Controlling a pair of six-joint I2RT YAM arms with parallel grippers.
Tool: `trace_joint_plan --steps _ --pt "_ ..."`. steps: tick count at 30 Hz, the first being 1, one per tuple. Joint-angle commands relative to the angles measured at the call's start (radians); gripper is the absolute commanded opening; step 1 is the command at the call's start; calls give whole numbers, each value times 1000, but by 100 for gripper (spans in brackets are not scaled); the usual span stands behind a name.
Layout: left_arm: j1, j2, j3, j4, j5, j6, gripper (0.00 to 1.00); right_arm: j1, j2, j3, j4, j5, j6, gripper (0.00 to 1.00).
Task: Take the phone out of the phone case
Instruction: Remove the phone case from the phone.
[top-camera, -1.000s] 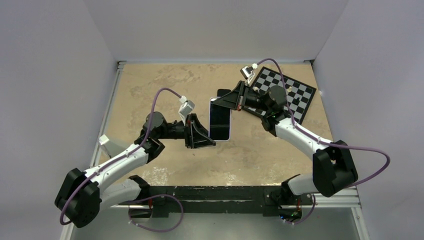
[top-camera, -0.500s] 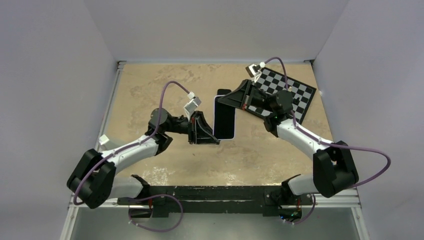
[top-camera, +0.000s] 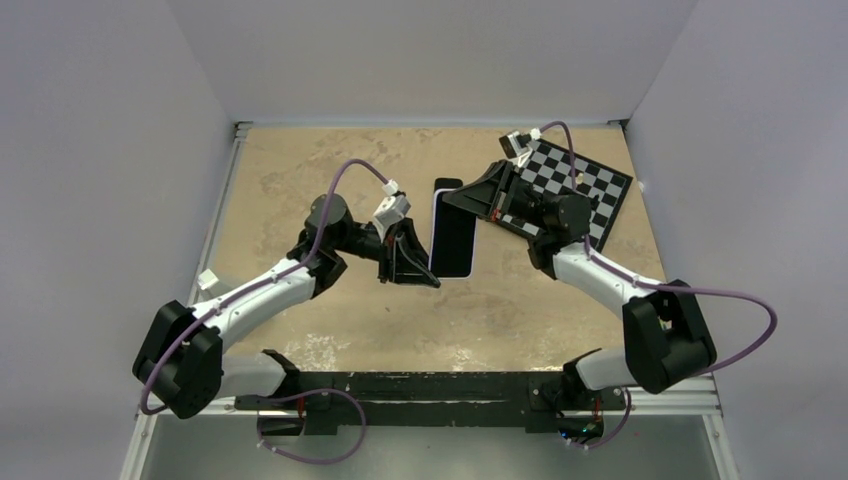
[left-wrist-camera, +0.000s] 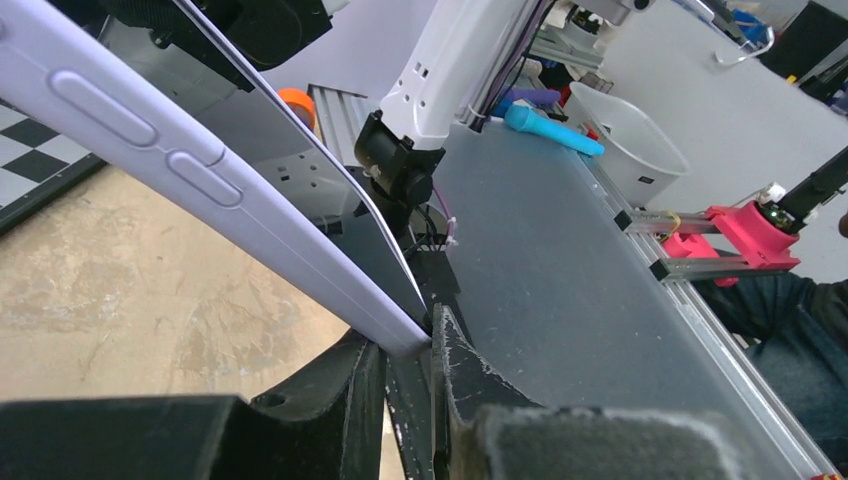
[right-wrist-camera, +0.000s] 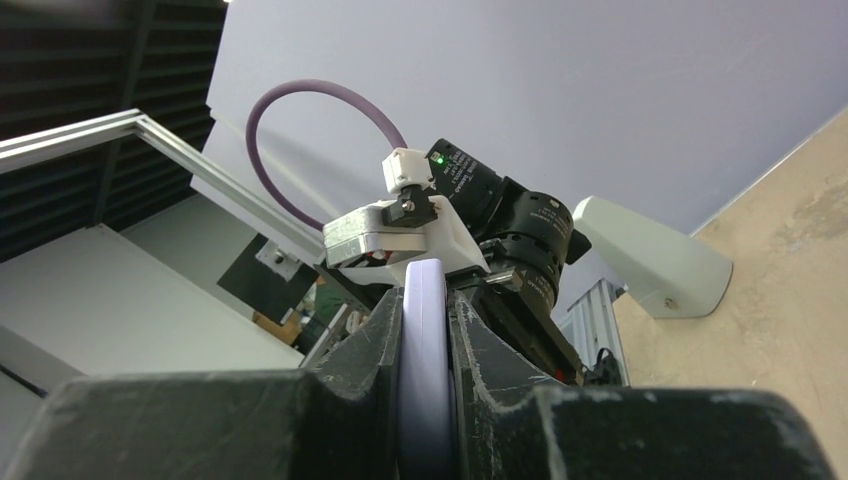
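Lavender plastic is what both claws have between their fingers: the phone case (left-wrist-camera: 250, 215), with the phone (top-camera: 452, 235) seated inside it, hangs between the two arms above the tan table (top-camera: 300, 160), tilted so that the black screen faces up, just left of the checkerboard (top-camera: 595, 185). The left claw (top-camera: 428, 272) is closed down to the thickness of the case on its near corner, the two fingers meeting the pale rim right at the rounded end in the left wrist view. The right claw (top-camera: 450, 196) is likewise almost fully closed on the far end, and its own camera shows the rim sandwiched between the pads (right-wrist-camera: 385, 340). Judging from that, each grip seems to span case and phone together, which would hold the phone in rather than let it out. To do this step well, one claw should stay as the anchor while the other re-grips so that it bears on the case lip alone, ideally at a corner where the shell flexes most easily, and then peels that corner back off the glass. The side buttons (left-wrist-camera: 105, 105) mark the edge facing the left wrist camera. A slow, small peel with a firm anchor matters, because once the first corner frees, the glossy phone could slide out and drop to the table.
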Motion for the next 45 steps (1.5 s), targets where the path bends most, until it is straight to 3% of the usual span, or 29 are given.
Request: trace_joint_plan --steps 1,10,24,30,35,39,40,43,45 --pt "20 5 77 21 -249 256 0 95 1 18 58 -44 223 0" --pt "21 -24 105 -89 -286 394 0 113 83 35 176 -19 318 0" --pt "20 -74 69 -70 -333 397 0 133 212 55 299 11 393 0" --pt "20 -68 65 -66 -426 322 0 136 138 52 159 6 277 0" --pt "19 -87 -13 51 -464 155 0 133 22 74 -173 20 6 0" --pt "18 -155 -92 18 -471 66 50 115 -8 77 -197 45 -39 0" --pt "16 -182 -120 7 -468 49 56 106 -12 73 -188 51 -35 0" --pt "10 -256 -187 -9 -448 0 60 87 -22 77 -206 64 -58 0" --pt "8 -274 -194 -21 -431 -29 56 86 -19 92 -229 71 -76 0"
